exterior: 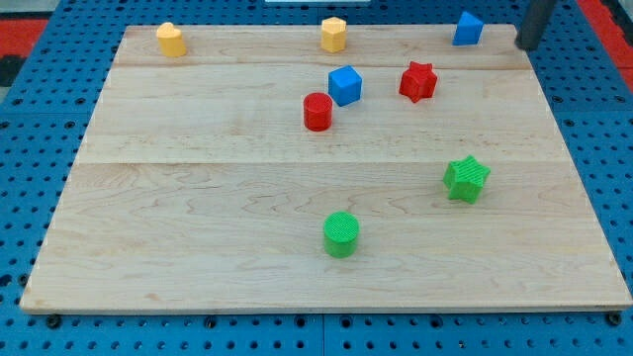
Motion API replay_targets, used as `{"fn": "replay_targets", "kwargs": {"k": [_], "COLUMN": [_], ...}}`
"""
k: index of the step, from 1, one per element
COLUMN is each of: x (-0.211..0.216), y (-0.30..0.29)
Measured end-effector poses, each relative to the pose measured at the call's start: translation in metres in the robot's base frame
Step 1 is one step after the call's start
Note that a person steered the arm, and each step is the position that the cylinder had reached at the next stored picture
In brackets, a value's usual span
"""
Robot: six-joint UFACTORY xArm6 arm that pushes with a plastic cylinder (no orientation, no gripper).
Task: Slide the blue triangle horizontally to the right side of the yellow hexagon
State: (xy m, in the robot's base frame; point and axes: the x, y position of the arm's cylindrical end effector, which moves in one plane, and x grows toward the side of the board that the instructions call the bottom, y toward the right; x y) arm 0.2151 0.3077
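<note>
My tip (525, 46) is up in the view's top right corner, sitting right at the far edge of the counter (198, 227). The end effector is just a plain dark rod, so it has no jaws to be apart or together, and it isn't touching any block. Closest thing to it is the blue triangle (468, 29), just to the view's left of my tip with a small gap between them.

Going further left along that top edge, the yellow hexagon (334, 35) sits around the middle, well apart from the triangle, and a second yellow block (171, 40) is near the top left corner; I can't quite make out its shape.

Below those, the red star (418, 81), blue cube (345, 85) and red cylinder (317, 112) cluster around the upper middle, cube and cylinder nearly touching. Lower down on the right is the green star (466, 179), and the green cylinder (341, 234) is toward the bottom centre.

The counter is a pale wooden board lying on a blue pegboard (30, 158) full of holes, with a bit of red (20, 35) showing in both top corners.
</note>
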Motion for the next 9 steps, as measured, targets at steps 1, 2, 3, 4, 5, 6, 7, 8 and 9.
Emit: {"fn": "replay_targets", "kwargs": {"k": [1, 2, 3, 4, 5, 6, 7, 8, 9], "x": [-0.024, -0.024, -0.024, -0.024, -0.024, -0.016, -0.016, -0.016, -0.007], "y": [-0.005, -0.049, -0.089, -0.104, -0.082, -0.067, -0.063, -0.063, -0.063]}}
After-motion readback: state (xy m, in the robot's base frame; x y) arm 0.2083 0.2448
